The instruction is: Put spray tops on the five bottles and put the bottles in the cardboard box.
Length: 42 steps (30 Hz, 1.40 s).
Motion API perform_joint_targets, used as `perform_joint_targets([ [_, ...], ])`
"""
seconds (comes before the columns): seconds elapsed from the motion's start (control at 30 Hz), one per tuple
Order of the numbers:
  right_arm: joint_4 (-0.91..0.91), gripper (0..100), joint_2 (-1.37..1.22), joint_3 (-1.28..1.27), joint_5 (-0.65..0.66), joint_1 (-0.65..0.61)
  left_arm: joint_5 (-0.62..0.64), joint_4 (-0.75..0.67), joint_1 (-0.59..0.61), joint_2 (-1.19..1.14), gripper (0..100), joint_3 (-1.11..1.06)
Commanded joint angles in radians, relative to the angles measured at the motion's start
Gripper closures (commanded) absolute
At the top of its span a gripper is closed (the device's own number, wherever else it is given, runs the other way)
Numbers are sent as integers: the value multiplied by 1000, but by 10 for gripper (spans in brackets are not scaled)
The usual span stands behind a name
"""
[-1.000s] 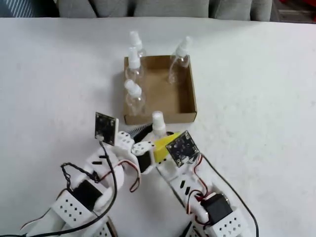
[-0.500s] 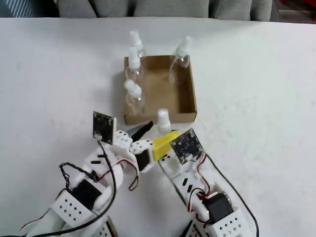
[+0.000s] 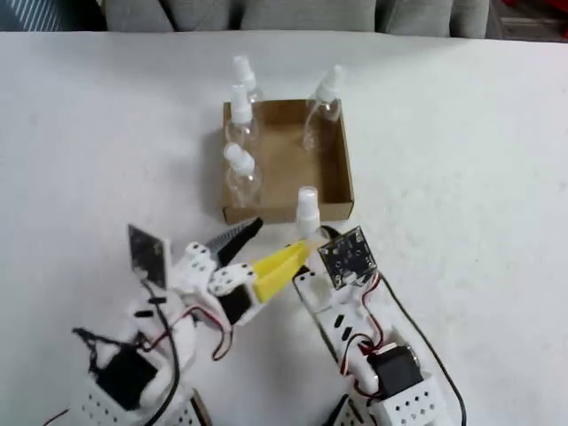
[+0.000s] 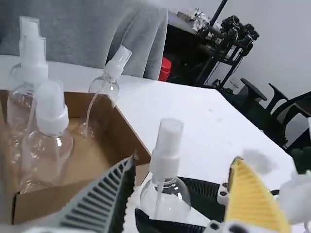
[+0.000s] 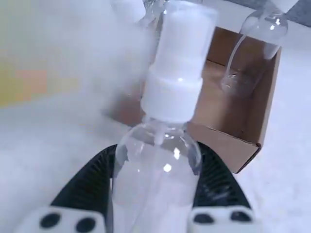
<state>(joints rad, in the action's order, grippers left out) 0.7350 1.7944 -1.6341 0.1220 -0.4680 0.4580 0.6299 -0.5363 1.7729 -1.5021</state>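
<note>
Change: clear plastic bottle with white spray top (image 3: 307, 211), squeezed tight in right hand (image 5: 158, 165), moves nearer brown cardboard box (image 3: 344, 177), now just beside front wall. Meanwhile left hand (image 3: 278, 240) pulls back, wide open, empty. Drop-in looks next.

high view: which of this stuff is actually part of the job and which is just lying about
Part of the job:
- cardboard box
- capped bottle held in the right gripper
- four more capped bottles at the box

Just lying about:
- grey seat backs beyond the table
- red item at the far corner
</note>
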Motion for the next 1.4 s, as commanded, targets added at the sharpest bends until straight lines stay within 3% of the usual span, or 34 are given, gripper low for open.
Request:
perform_joint_targets([
  [0.0, -27, 983, 8, 32, 2, 15, -49, 95, 47, 53, 706, 29],
  [0.13, -27, 983, 8, 32, 3, 16, -77, 121, 139, 45, 706, 28],
  [0.4, -25, 983, 8, 32, 3, 70, -91, 307, 318, 47, 707, -6],
  [0.73, -61, 982, 8, 28, 3, 81, -130, 241, 524, 45, 709, -192],
  [0.83, -93, 982, 8, 28, 3, 94, -161, 250, 601, 45, 779, -192],
  [0.93, -143, 982, 8, 28, 12, 97, -164, 247, 661, 45, 936, -192],
  [0.97, -163, 982, 8, 28, 12, 97, -181, 242, 671, 45, 985, -192],
  [1.07, -245, 982, 8, 26, 12, 90, -265, 253, 684, 45, 939, -192],
  [1.37, -452, 982, 5, 26, 12, 119, -364, 290, 677, 45, 977, -192],
])
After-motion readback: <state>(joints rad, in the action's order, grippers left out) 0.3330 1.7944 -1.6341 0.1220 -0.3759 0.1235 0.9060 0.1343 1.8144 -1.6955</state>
